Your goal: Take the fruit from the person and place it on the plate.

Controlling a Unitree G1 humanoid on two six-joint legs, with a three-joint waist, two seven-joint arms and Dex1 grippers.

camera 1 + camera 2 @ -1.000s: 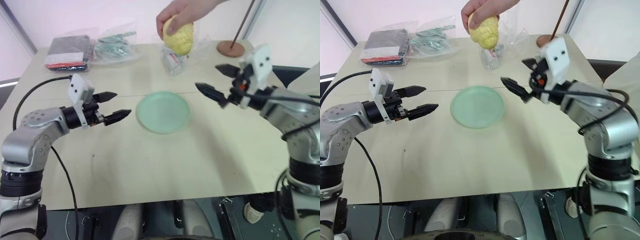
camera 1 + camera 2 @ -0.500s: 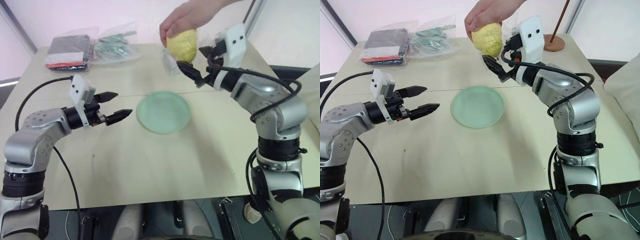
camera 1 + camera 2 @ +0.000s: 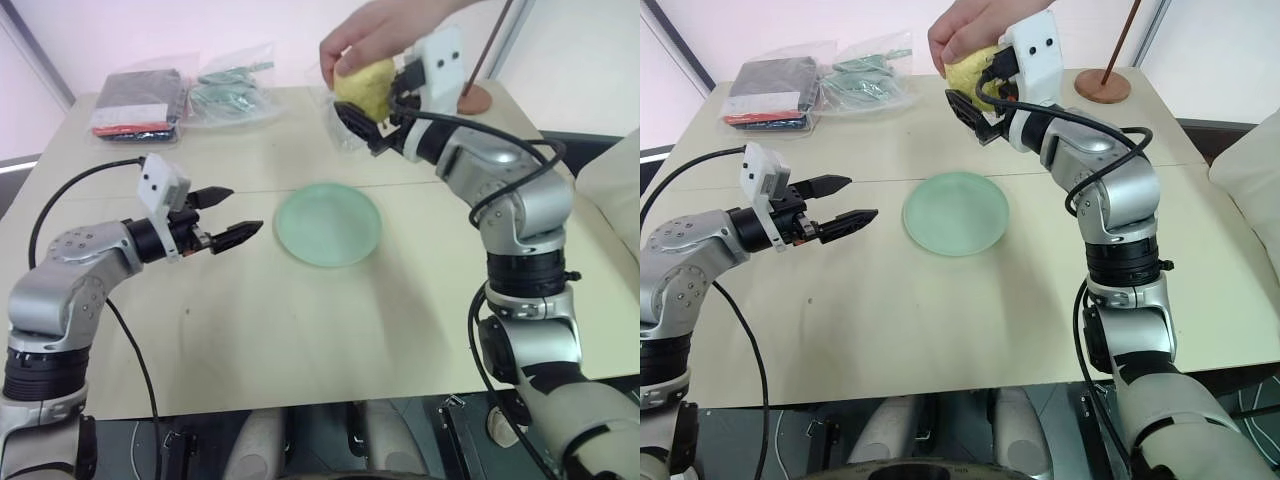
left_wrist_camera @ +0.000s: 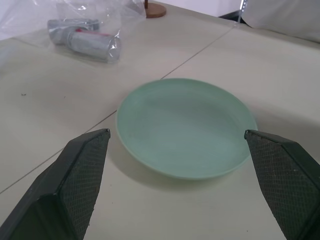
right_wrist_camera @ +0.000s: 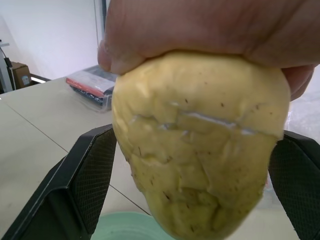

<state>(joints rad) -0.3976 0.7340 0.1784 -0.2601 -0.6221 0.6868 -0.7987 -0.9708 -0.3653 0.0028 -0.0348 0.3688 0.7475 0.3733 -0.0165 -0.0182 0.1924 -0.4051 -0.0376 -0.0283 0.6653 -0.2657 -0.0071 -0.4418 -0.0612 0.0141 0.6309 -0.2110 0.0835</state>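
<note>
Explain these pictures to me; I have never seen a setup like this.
This is a humanoid robot with two grey arms, each ending in a two-fingered black tool. Two pictures come from its head, looking down over a pale table; the other two come from cameras on each wrist.

On the table lie a round pale mint-green plate, clear plastic bags of packaged items and a small brown round base with a rod.

A person's hand holds out a lumpy pale yellow fruit. The right tool has its fingers on either side of the fruit, not clearly gripping yet. The left tool hangs open beside the plate.
</note>
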